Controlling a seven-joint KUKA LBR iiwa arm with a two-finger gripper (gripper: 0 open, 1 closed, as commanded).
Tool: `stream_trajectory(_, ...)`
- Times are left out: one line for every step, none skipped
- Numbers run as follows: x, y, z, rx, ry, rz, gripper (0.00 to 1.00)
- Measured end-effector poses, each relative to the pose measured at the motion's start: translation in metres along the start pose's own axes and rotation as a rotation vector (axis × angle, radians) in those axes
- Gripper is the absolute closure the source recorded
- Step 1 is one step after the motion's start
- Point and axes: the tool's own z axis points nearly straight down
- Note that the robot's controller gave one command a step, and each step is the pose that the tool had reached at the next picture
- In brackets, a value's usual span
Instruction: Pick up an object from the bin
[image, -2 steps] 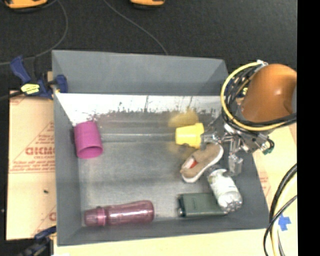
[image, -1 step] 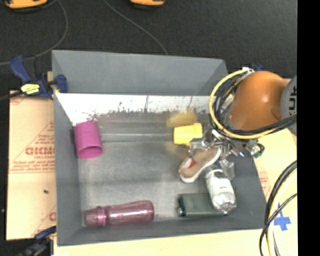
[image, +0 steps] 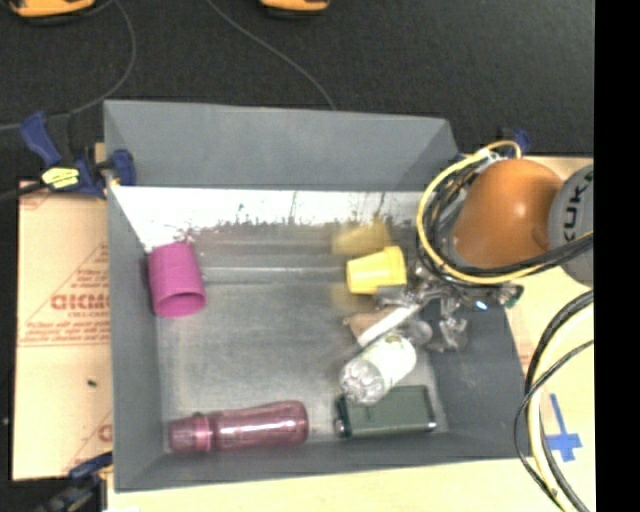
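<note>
My gripper (image: 438, 305) is low at the bin's right side, under the arm's orange cover. Just to its left lies a yellow cup (image: 376, 271) on its side, near the back wall. A white and tan piece (image: 382, 325) lies slanted right at the gripper's left edge; whether it is gripped I cannot tell. Below that is a crumpled clear plastic bottle (image: 378, 367) with a white end, close to the gripper's lower left.
A dark green flat box (image: 388, 412) lies at the front right, below the clear bottle. A dark pink bottle (image: 240, 428) lies along the front wall at the left. A pink cup (image: 175, 281) sits at the back left.
</note>
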Motion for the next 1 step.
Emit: stream_trajectory(-0.0093, -0.0007, -0.0062, -0.005, 0.016, -0.045, 1.0)
